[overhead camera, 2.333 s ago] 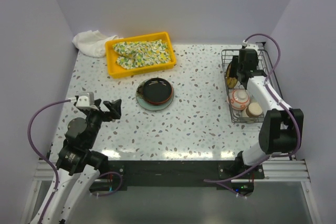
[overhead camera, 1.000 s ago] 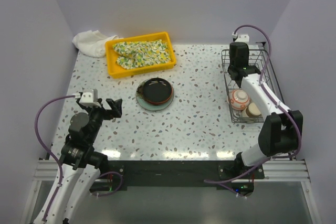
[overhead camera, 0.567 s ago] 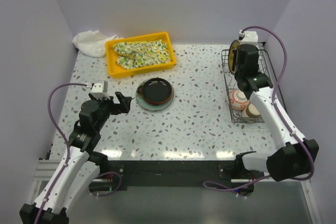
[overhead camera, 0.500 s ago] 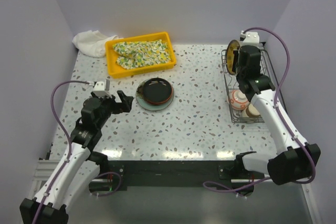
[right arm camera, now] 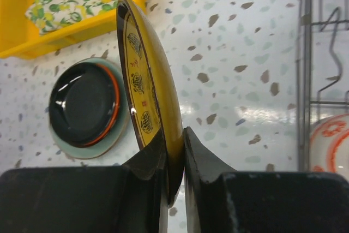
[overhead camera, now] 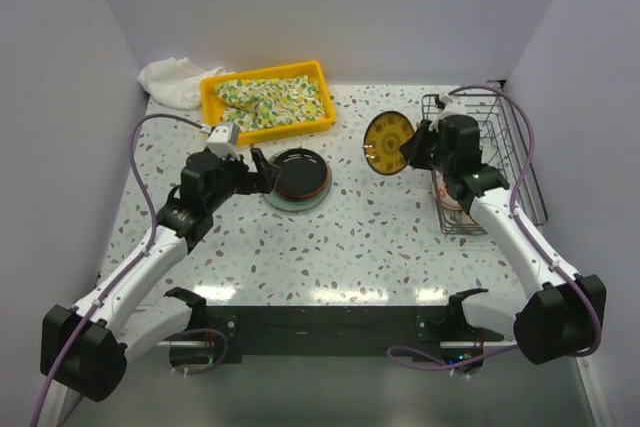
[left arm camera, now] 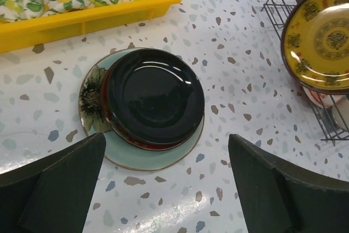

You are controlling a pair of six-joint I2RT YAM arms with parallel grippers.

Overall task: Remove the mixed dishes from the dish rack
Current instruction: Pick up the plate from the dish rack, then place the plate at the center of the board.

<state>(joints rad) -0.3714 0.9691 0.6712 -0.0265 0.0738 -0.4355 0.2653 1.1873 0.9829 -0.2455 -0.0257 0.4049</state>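
Note:
My right gripper [overhead camera: 411,150] [right arm camera: 174,154] is shut on the rim of the brown-yellow patterned plate [overhead camera: 386,143] [right arm camera: 148,75] [left arm camera: 322,34]. It holds the plate on edge above the table, left of the dish rack [overhead camera: 520,162] [right arm camera: 305,53] [left arm camera: 275,1]. A red-patterned white bowl [right arm camera: 331,137] sits in the rack, mostly hidden under my right arm in the top view. The black-red bowl [overhead camera: 298,173] [left arm camera: 154,96] rests on the pale green-blue plate [overhead camera: 272,197] [left arm camera: 139,157] mid-table. My left gripper [overhead camera: 262,171] [left arm camera: 166,189] hangs open just left of and above that stack.
A yellow tray [overhead camera: 210,112] [left arm camera: 98,17] holding a floral cloth [overhead camera: 272,99] stands at the back left. Beside it, in the corner, lies a white cloth [overhead camera: 170,82]. Purple cables loop off both arms.
The right gripper has lifted the brown-yellow plate out of the rack and carried it left over the table. The left arm has reached forward to the stacked bowl and plate.

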